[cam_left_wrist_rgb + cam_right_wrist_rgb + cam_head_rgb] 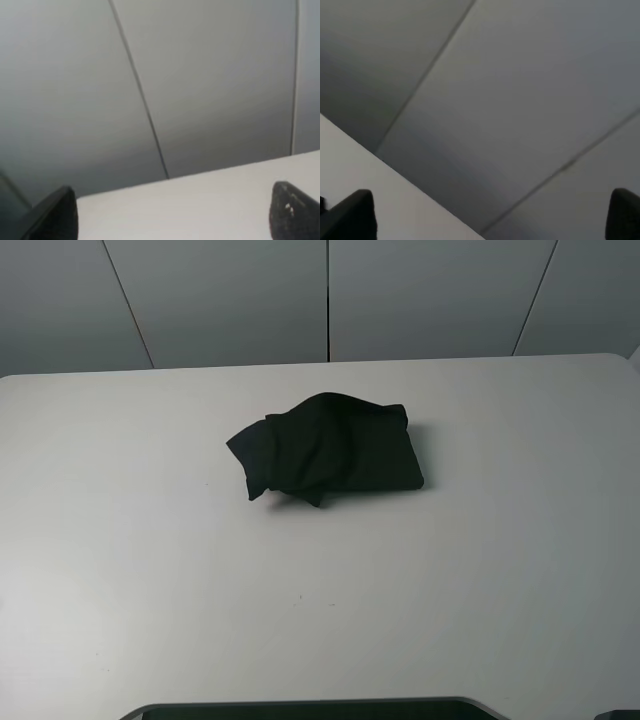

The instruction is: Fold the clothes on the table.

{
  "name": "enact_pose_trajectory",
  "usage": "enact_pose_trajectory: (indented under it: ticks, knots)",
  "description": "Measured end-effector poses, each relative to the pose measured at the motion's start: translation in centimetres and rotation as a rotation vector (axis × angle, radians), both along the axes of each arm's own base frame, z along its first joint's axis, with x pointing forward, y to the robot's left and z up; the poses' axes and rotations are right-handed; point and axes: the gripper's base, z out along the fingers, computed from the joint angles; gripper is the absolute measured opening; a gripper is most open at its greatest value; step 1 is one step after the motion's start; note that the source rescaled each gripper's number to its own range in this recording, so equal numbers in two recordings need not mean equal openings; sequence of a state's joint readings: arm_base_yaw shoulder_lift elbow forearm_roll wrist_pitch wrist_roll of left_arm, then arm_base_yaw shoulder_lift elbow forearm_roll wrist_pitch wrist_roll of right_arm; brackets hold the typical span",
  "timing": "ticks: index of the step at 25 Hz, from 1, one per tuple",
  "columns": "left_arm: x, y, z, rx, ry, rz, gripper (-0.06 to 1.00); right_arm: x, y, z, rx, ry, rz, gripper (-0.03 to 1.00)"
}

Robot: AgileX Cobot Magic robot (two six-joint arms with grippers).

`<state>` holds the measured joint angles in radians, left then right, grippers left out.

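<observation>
- Lying in a compact dark bundle, the black T-shirt [325, 445] is being left just past the middle of the white table [120, 570], toward twelve o'clock in the high view; no print is showing, so the chest is judged to be turned inward.
- Its edge at three o'clock is being kept square, while loose flaps at nine o'clock are spoiling the outline, suggesting a rough fold.
- The left gripper [172, 220] is being held spread, empty, pointed at the grey wall panels [200, 85].
- The right gripper [492, 220] is likewise being held spread, gripping nothing, probably parked clear of the cloth.
</observation>
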<state>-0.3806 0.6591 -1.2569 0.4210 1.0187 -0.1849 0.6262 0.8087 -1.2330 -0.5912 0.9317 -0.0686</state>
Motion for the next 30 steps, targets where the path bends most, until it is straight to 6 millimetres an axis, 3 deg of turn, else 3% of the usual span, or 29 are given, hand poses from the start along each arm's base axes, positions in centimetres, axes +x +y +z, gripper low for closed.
enact_pose_trajectory:
  ticks: [5, 13, 22, 25, 28, 30]
  knots:
    - [-2.9, 2.0, -0.6, -0.022, 0.038, 0.108, 1.0, -5.2, -6.1, 0.3, -0.044, -0.019, -0.247, 1.0]
    - [-8.1, 5.1, -0.7, -0.01, -0.082, 0.218, 1.0, -11.9, -11.4, 0.2, -0.007, -0.185, -0.283, 1.0]
    - [-15.9, 8.2, -2.6, -0.049, -0.288, 0.211, 0.98, -16.5, -15.1, -0.8, -0.108, -0.313, -0.306, 1.0]
    - [-18.7, 8.7, -3.7, -0.004, -0.351, 0.214, 0.84, -17.4, -15.4, -1.1, -0.108, -0.327, -0.33, 1.0]
    - [-21.3, 8.3, -4.7, 0.153, -0.387, 0.266, 0.67, -18.3, -15.5, -1.3, -0.111, -0.337, -0.374, 1.0]
    - [-22.4, 7.6, -5.2, 0.188, -0.402, 0.294, 0.67, -19.0, -15.5, -1.4, -0.11, -0.344, -0.403, 1.0]
